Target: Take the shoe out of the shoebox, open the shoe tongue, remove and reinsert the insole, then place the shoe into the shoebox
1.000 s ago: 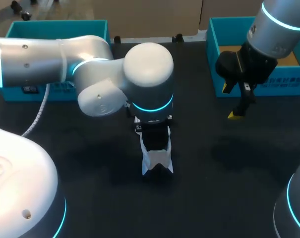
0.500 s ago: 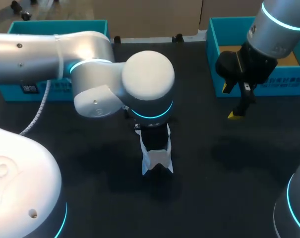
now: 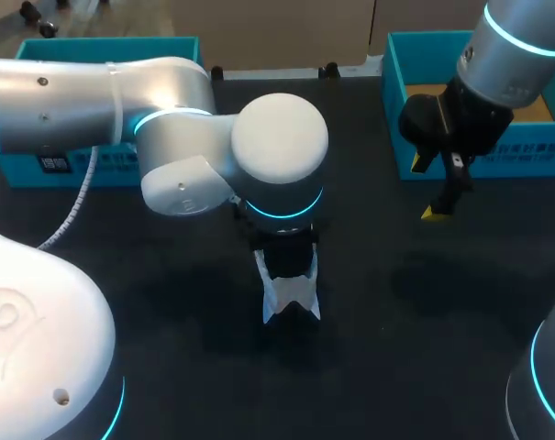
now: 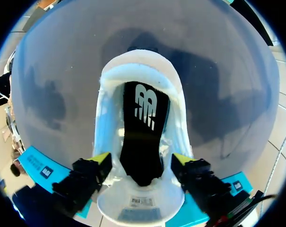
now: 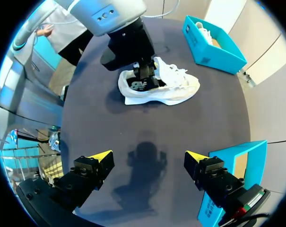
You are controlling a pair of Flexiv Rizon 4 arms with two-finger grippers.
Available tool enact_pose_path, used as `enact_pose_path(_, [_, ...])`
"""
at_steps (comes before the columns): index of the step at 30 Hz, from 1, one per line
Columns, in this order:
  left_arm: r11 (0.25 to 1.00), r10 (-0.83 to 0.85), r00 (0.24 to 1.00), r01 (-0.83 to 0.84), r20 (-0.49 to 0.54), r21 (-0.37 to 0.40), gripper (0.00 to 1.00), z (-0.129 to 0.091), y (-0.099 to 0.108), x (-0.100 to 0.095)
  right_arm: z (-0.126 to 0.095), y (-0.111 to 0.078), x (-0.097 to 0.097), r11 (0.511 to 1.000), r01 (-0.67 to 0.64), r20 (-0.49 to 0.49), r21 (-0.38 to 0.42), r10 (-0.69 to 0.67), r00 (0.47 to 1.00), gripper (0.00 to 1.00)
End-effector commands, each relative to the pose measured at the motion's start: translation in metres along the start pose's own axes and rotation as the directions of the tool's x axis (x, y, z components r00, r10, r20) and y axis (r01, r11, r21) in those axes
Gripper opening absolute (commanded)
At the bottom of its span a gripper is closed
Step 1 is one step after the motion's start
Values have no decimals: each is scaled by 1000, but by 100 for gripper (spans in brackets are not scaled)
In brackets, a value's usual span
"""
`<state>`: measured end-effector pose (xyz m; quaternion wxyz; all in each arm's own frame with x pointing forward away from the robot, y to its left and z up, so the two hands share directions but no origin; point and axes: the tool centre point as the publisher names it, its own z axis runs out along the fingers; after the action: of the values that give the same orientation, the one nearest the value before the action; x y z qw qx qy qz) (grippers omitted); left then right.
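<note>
A white shoe (image 3: 291, 291) lies on the black table (image 3: 424, 312) at the middle, mostly hidden in the head view by my left arm's wrist (image 3: 279, 147). From the left wrist view I look straight down into the shoe (image 4: 109, 94). A black insole (image 4: 143, 132) lies flat inside it, and the tongue (image 4: 138, 210) is folded back. My left gripper (image 4: 141, 163) is open, one yellow tip over each side wall of the shoe, holding nothing. My right gripper (image 5: 147, 158) hangs open above bare table, well away from the shoe (image 5: 173, 87).
One teal shoebox (image 3: 398, 101) stands at the back right, close behind my right gripper (image 3: 439, 209). A second teal box (image 3: 38, 55) stands at the back left behind my left arm. A white cable (image 3: 71, 211) hangs from the left arm.
My left gripper has gone from shut to wide open over the shoe, and its wrist has shifted slightly right. The shoe and the right arm have stayed where they were.
</note>
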<state>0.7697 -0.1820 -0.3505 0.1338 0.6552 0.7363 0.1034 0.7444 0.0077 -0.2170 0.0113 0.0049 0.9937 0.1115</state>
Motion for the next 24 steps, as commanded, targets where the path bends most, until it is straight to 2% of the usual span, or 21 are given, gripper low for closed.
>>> enact_pose_path(1, [1000, 0, 1000, 0, -1, -5, 100, -1, -1, 3, 1, 0, 0, 1000, 0, -1, 1, 0, 1000, 100])
enact_pose_path(17, [1000, -13, 999, 13, 32, -13, 100, -16, 14, 8, 1, 0, 0, 1000, 0, -1, 1, 0, 1000, 100])
enact_pose_path(24, [1000, -3, 999, 3, 50, 2, 100, -24, 13, 10, 1, 0, 0, 1000, 0, -1, 1, 0, 1000, 100])
